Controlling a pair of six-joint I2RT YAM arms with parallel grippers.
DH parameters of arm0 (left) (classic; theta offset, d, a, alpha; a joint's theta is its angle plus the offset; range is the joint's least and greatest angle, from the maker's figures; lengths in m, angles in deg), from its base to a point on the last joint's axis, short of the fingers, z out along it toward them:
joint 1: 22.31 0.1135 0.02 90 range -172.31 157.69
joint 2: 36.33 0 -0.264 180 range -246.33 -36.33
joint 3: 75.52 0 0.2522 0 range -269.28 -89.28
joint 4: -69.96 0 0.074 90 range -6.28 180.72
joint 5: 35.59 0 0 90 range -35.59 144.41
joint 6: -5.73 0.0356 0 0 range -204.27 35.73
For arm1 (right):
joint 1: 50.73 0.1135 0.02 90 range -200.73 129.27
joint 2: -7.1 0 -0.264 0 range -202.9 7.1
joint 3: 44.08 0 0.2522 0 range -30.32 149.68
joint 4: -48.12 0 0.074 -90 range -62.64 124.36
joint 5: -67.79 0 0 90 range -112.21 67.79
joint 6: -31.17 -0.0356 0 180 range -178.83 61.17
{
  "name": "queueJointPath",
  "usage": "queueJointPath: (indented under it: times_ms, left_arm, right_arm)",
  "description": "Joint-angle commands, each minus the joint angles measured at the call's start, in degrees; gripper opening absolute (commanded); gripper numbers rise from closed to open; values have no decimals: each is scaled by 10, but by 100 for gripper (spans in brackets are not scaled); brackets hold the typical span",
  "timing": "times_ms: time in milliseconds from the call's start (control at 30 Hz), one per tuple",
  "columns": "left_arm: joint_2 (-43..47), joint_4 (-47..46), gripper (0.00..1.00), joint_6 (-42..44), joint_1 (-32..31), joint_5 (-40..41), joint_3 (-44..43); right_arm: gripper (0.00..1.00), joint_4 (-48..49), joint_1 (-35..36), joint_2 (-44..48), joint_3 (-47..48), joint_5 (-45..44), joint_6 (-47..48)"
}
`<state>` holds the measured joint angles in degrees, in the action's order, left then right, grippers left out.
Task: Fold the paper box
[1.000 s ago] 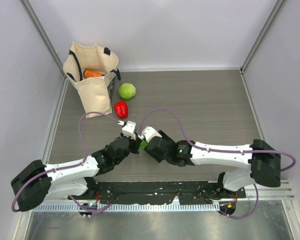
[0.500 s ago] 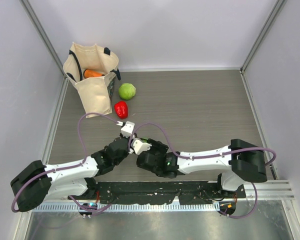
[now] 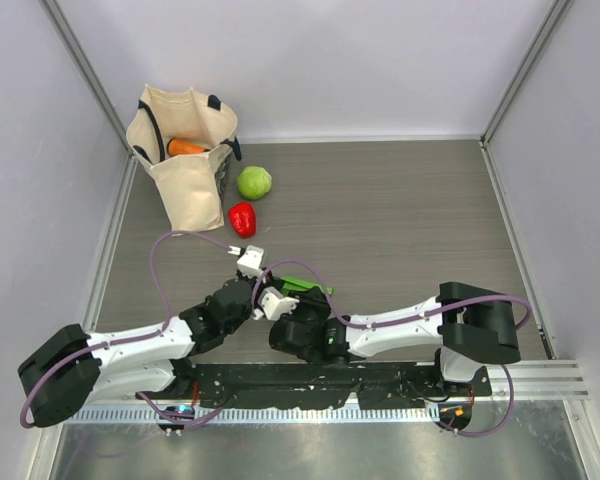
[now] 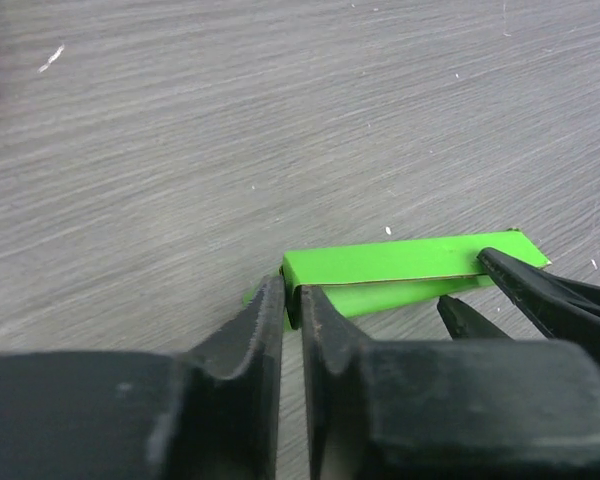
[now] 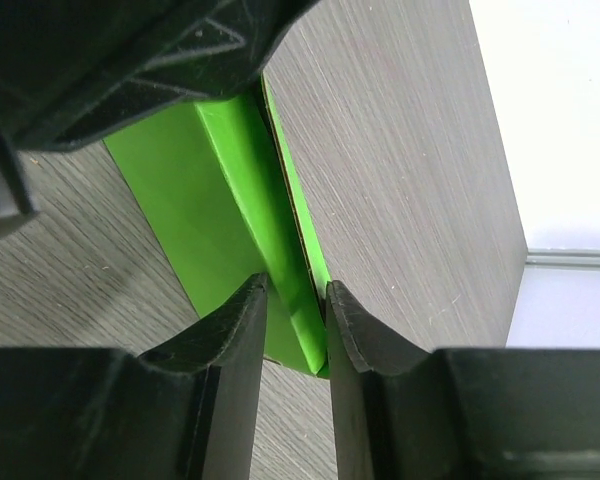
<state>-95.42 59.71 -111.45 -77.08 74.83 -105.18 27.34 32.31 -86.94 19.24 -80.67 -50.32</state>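
Note:
The paper box [image 3: 306, 286], bright green card folded into a narrow strip, is held above the wood-grain table just ahead of both wrists. In the left wrist view, my left gripper [image 4: 291, 290] pinches the strip's left end [image 4: 400, 262], with only a thin slit between its jaws. The right gripper's fingers [image 4: 525, 285] come in at the strip's other end. In the right wrist view, my right gripper [image 5: 292, 285] straddles the raised fold [image 5: 245, 190], and both fingertips rest against its sides. In the top view the arms hide much of the box.
A cream cloth bag [image 3: 185, 160] holding a carrot [image 3: 187, 147] stands at the back left. Beside it lie a round pale-green vegetable [image 3: 254, 182] and a red pepper [image 3: 242, 218]. Grey walls enclose the table on three sides.
The right gripper has turned and its jaws have narrowed onto the fold. The left wrist has slid slightly left, and more of the green strip shows.

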Motion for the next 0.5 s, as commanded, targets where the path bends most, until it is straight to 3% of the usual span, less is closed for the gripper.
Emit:
queueJointPath:
  times_ms: [0,67,167,367,467]
  left_arm:
    - [14,24,23,-16,-6,-41,20]
    - [48,35,37,-31,-6,-58,31]
    - [121,100,47,-64,-3,-55,38]
    - [264,263,66,-157,19,-61,35]
    - [291,341,69,-205,44,-64,14]
  right_arm:
    - [31,48,5,-5,-26,26,19]
    - [30,56,5,0,-32,38,18]
    - [31,67,5,15,-50,58,14]
    - [32,98,5,36,-68,79,17]
    - [33,103,0,40,-77,91,16]
